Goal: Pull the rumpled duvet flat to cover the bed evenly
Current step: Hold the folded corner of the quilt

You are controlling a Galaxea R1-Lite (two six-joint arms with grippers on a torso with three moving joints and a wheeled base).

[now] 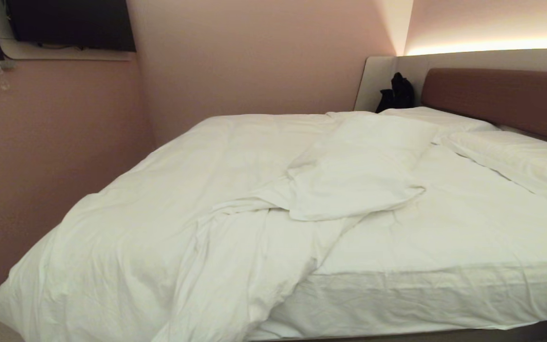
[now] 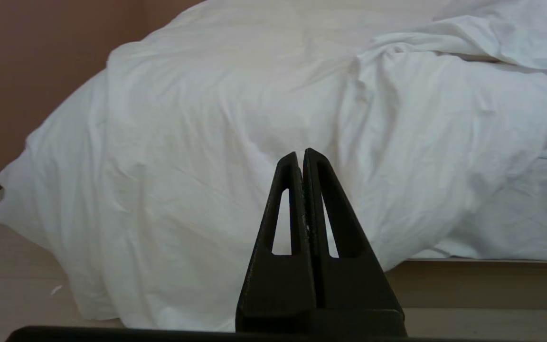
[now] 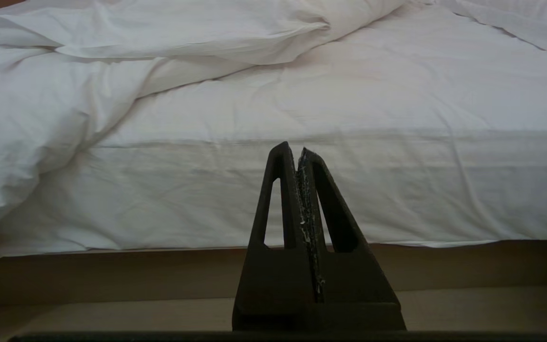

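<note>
Bed [image 1: 444,285]: fills the head view from about 8 o'clock to 3 o'clock; reddish-brown headboard [image 1: 501,99] at 2 o'clock, inside a pale surround. White sheeted mattress side faces the camera at 5 o'clock.

Duvet [image 1: 159,209]: white, rumpled, heaped over the bed's half toward 9 o'clock, spilling over the near corner at 7 o'clock down toward the floor. One flap is folded back across the middle, its tip pointing toward 3 o'clock. The bed's half toward 3 o'clock lies bare to the sheet.

Pillows [image 1: 515,161]: two, white, flat, along the headboard at 2 to 3 o'clock.

Dark bundle [image 1: 397,92]: beside the headboard at 1 o'clock; seen in the head view only.

Left claw [image 2: 304,151]: absent from the head view. Its wrist view shows it clenched on nothing, fingers pressed together, pointing at the draped duvet corner, apart from it. This view alone shows the duvet hanging down to the pale floor [image 2: 12,266].

Right claw [image 3: 296,148]: likewise clenched, empty, facing the bare mattress side, apart from it. Its wrist view shows the brown bed base [image 3: 112,275] under the mattress.
</note>
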